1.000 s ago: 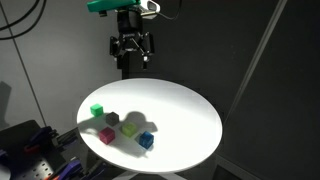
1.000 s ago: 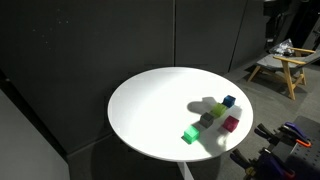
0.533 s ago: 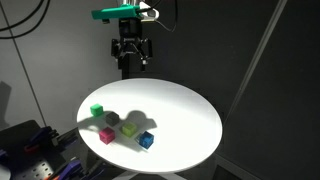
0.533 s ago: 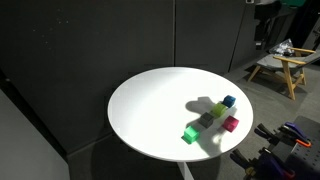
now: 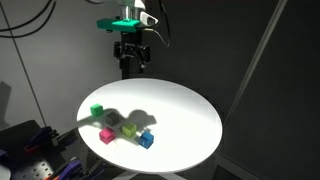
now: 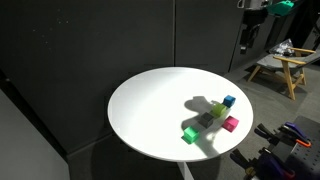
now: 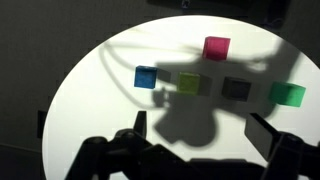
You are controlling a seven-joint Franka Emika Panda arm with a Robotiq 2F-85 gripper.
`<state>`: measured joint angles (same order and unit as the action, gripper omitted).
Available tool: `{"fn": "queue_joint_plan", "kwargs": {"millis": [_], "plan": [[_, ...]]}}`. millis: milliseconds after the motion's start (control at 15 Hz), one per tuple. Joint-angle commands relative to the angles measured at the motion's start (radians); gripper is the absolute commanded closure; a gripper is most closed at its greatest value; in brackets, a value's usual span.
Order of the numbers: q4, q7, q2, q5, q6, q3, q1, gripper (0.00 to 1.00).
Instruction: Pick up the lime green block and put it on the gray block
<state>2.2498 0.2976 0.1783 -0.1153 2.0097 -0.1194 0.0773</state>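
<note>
The lime green block [image 7: 189, 83] lies in a row of cubes on the round white table [image 7: 95, 115]. The gray block [image 7: 237, 89] is just to its right in the wrist view, a small gap apart. In both exterior views the lime green block [image 5: 130, 128] [image 6: 217, 111] and the gray block [image 5: 112, 121] [image 6: 206, 120] sit on the table, in the arm's shadow. My gripper [image 7: 200, 135] hangs high above the table, away from the cubes, open with nothing between its fingers. It also shows in both exterior views, as the gripper [image 5: 133, 52] and gripper [image 6: 247, 30].
A blue cube [image 7: 146, 76] sits left of the lime one, a pink cube [image 7: 215, 47] beyond the row, and a deeper green cube [image 7: 289, 94] right of the gray one. A wooden chair [image 6: 275, 65] stands off the table. Equipment [image 5: 30, 150] crowds the floor beside it.
The arm has come lower and shifted sideways, so the gripper now shows in both exterior views. Its jaws stay open. The cubes have not moved.
</note>
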Motion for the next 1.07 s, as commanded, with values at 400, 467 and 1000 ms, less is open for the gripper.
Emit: {"fn": "queue_joint_plan", "kwargs": {"millis": [400, 467, 1000], "plan": [[-0.038, -0.053, -0.154, 0.052, 0.085, 0.011, -0.004, 0.0], [-0.039, -0.073, -0.172, 0.048, 0.097, 0.014, -0.003, 0.0], [-0.035, -0.194, -0.291, 0.06, 0.2, 0.034, -0.009, 0.0]]}}
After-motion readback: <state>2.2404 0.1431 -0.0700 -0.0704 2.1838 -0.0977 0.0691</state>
